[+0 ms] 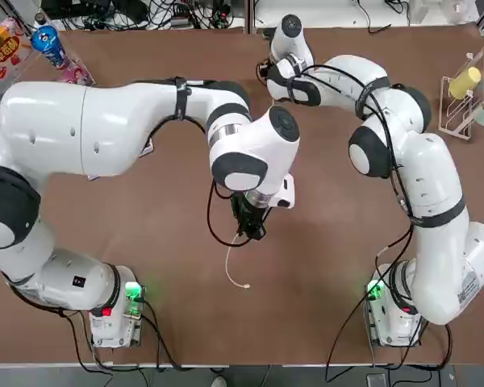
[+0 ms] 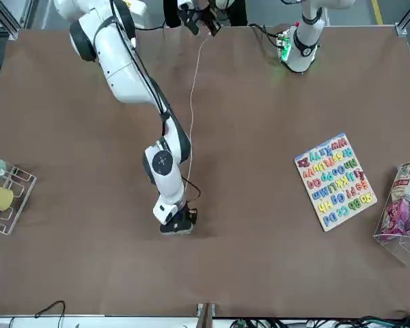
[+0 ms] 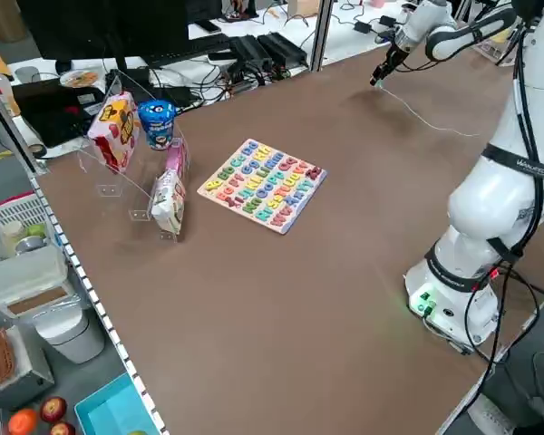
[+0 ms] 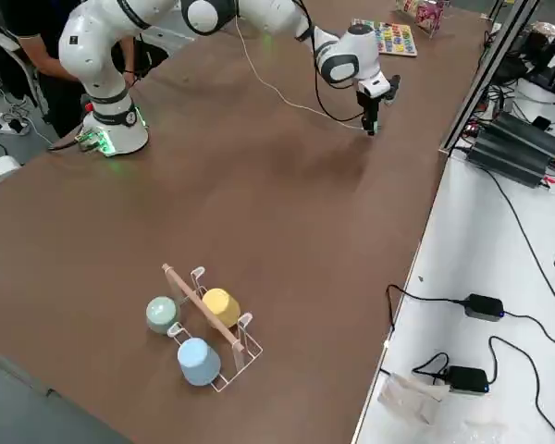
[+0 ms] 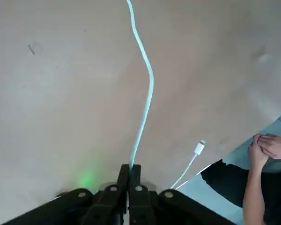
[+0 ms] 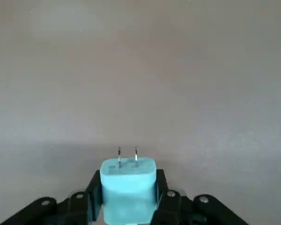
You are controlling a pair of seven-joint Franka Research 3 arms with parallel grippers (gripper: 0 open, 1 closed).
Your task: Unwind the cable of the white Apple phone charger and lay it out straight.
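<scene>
Fingers [image 5: 136,187] of my left gripper [image 5: 129,169] pinch the charging cable [image 5: 150,89] above the table [image 5: 84,93]; my right gripper's [image 6: 129,176] pinch the charger [image 6: 129,192].

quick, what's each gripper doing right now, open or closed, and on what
Left gripper: closed on the white cable, near the table's middle.
Right gripper: closed on the charger plug, toward the table's far side.

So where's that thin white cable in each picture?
Top: the cable dangles below centre from the left jaws.
Front: top centre down to the right jaws.
Left side: top right, from the right jaws.
Right side: top, curving to the right jaws.
Left wrist: gripped in the left jaws.
Right wrist: can't tell.
Shared landmark: brown tabletop.
</scene>
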